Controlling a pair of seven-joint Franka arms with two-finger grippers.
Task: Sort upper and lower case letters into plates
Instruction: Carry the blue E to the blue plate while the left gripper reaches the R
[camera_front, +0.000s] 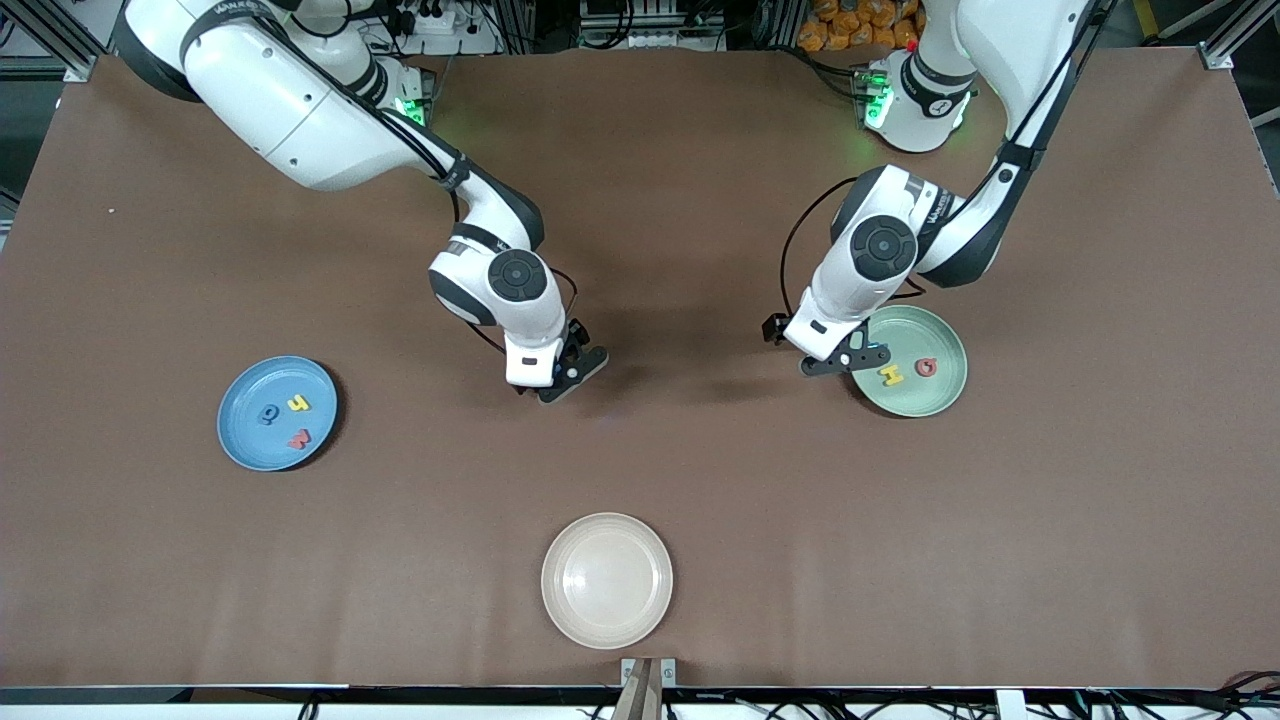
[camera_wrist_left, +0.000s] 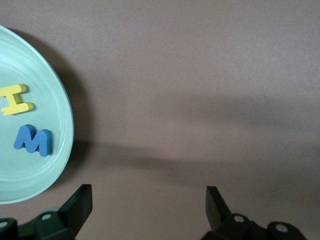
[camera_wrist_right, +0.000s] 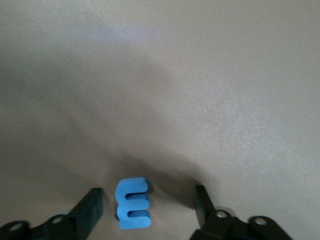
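Brown counter stretches under both arms, with three plates on it. At the right arm's end sits the blue plate, holding three letters: a blue one, a yellow one and a red one. At the left arm's end sits the green plate; the front view shows a yellow H and a red letter in it, and the left wrist view adds a blue M lying just beside the H, hidden under the arm from the front. That makes six letters already in plates, three in each. A cream plate near the front camera is bare.

The right gripper is low over the middle of the counter, jaws wide, and its wrist view shows a small blue letter, shaped like an E or a rounded m, lying flat on the counter between the fingers, touching neither. The left gripper hangs at the green plate's edge toward the middle of the counter, jaws wide and empty, the M lying in the plate close by.

Judging by the count, sorting is well past halfway. The blue letter under the right gripper still needs picking up and carrying to a plate. No other loose letter shows on the counter in any view.
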